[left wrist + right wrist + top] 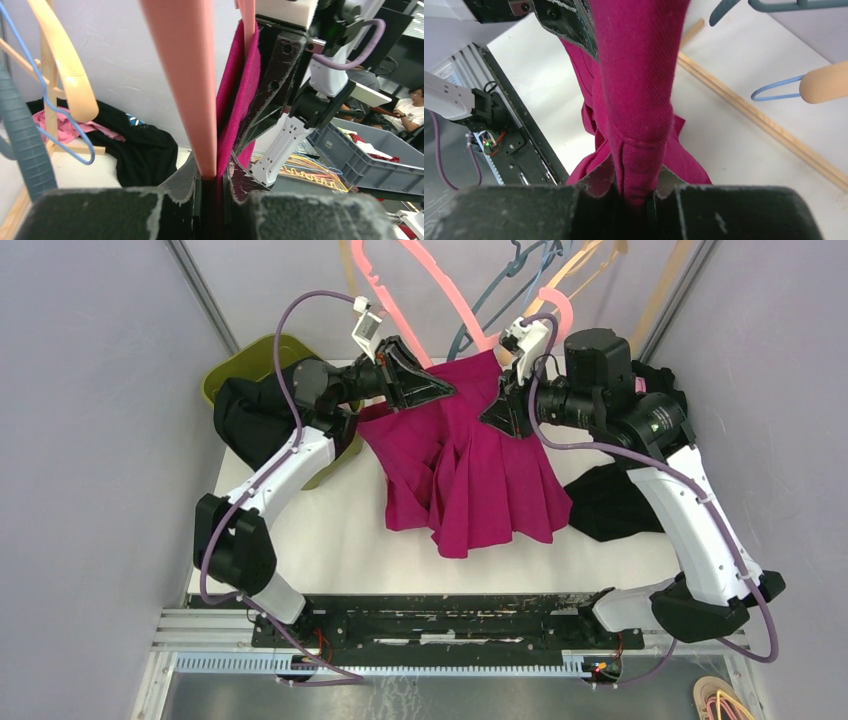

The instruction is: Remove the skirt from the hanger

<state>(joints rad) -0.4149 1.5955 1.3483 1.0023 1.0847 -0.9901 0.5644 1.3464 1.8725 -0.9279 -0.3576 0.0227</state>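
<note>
My left end effector is clamped tight on the pink hanger, and the top band of the skirt is pinched in beside it. My right end effector squeezes the band's other end. The skirt's bottom hangs in the air above the white desk.

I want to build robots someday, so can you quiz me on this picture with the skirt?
1. True or false: the skirt is blue.
2. What does the right gripper pinch? A) skirt B) cup C) shoe
3. Fill in: the left gripper is shut on the pink ____.
Key: 1 false; 2 A; 3 hanger.
</note>
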